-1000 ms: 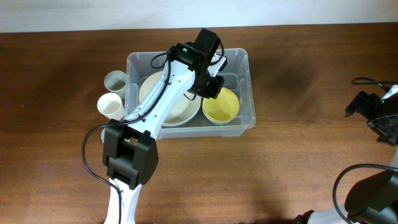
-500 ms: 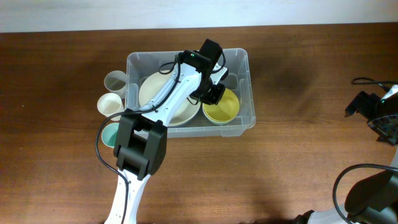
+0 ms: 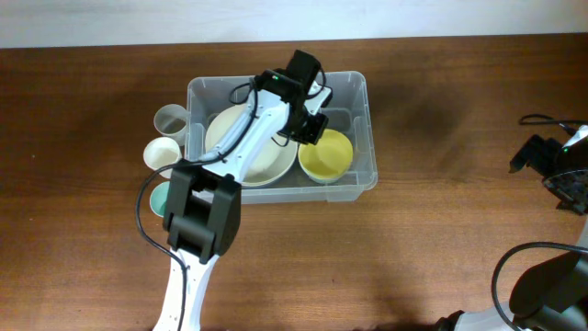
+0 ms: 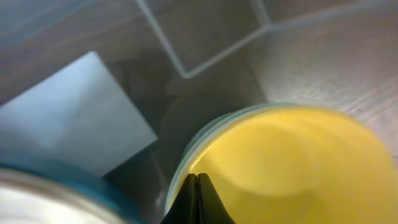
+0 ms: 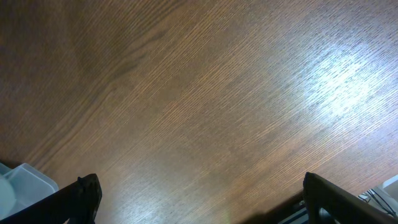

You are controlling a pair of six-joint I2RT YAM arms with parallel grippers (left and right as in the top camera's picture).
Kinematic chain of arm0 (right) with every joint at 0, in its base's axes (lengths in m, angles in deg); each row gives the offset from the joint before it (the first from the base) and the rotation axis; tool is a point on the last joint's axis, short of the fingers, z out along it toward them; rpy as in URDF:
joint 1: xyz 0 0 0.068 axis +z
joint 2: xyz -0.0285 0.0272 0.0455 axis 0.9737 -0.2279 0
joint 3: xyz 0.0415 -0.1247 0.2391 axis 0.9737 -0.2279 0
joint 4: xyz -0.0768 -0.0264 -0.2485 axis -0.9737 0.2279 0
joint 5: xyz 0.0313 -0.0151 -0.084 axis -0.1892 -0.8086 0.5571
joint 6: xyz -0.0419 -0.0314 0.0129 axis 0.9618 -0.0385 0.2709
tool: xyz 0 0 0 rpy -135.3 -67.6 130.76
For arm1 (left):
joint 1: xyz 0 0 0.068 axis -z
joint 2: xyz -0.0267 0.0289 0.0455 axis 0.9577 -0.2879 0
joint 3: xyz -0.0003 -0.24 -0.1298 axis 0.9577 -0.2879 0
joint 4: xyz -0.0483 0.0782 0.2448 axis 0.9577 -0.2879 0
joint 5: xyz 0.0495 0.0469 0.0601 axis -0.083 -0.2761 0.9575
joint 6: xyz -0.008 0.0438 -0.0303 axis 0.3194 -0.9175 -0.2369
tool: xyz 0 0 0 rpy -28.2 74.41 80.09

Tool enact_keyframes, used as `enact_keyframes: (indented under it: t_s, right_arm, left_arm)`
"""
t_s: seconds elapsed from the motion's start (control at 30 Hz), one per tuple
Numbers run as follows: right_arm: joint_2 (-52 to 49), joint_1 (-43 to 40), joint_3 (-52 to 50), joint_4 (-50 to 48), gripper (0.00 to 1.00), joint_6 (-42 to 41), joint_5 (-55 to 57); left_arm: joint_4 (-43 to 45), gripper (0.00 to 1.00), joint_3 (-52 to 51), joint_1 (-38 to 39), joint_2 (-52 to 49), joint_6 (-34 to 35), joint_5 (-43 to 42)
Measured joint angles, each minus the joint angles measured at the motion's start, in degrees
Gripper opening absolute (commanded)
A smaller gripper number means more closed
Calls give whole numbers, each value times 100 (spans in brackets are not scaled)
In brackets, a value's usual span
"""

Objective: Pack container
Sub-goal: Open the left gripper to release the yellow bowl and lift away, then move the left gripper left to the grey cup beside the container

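Observation:
The clear plastic container (image 3: 364, 92) stands on the table and holds a large cream plate (image 3: 266, 164) and a yellow bowl (image 3: 329, 156). My left gripper (image 3: 310, 129) is inside the container, just above the yellow bowl's back-left rim. In the left wrist view its fingertips (image 4: 196, 178) are pressed together with nothing between them, over the edge of the yellow bowl (image 4: 292, 168). The container's white label (image 4: 68, 118) shows on its floor. My right gripper (image 3: 554, 170) is open and empty far to the right, over bare wood (image 5: 199, 199).
A grey cup (image 3: 169, 119), a white cup (image 3: 162, 154) and a teal bowl (image 3: 161, 198) stand outside the container's left wall. The left arm reaches over them. Cables lie at the table's right edge.
The left gripper dipped toward the yellow bowl, then drew back slightly up and left. The bowl and plate have not moved. The right arm is still.

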Motion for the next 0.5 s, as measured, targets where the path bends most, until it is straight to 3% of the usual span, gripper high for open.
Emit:
enact_keyframes:
  t_s: [0.5]
  right_arm:
    - [0,0,-2,-2,99,-2,-2]
  left_arm:
    - [260,1,0,-188,0,-136,0]
